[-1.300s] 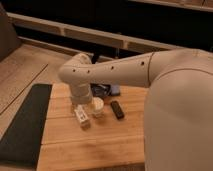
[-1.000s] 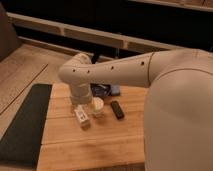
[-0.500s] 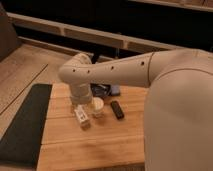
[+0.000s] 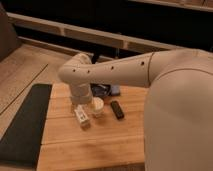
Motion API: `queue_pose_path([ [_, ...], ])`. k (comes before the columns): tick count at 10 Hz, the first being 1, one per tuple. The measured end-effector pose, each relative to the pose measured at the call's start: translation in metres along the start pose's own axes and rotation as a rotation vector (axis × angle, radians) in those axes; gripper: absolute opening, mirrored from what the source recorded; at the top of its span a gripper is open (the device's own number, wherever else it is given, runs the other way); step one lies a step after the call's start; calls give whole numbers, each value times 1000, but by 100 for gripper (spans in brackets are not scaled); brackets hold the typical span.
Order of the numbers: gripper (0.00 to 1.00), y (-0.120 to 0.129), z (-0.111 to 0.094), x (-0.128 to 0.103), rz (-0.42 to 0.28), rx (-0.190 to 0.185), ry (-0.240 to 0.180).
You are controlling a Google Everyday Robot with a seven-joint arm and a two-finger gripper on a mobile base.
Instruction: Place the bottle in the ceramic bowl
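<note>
The gripper, spread and empty, hangs well above the bottle, which lies lengthwise toward the camera.

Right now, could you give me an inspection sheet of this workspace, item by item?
Surface: wooden table, dark mat at the picture's left.
Job's things: bottle lies on the wood, not in the ceramic bowl, which sits behind it, partly hidden by the arm.
Clutter: white cup beside the bottle; black bar past the cup.
Grippers: gripper open, pointing down well above the bottle.
Cables: nothing seen.
Surroundings: wood floor, dark shelving behind.
</note>
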Motion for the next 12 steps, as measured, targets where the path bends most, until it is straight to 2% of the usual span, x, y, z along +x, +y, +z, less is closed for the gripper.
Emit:
queue_pose_path([
  [8, 65, 0, 0, 0, -1, 1, -1],
  [9, 65, -1, -1, -2, -8, 9, -14],
  [10, 65, -1, -3, -7, -15, 13, -46],
  [11, 65, -2, -8, -17, -36, 16, -107],
  [12, 65, 0, -16, -32, -71, 12, -187],
])
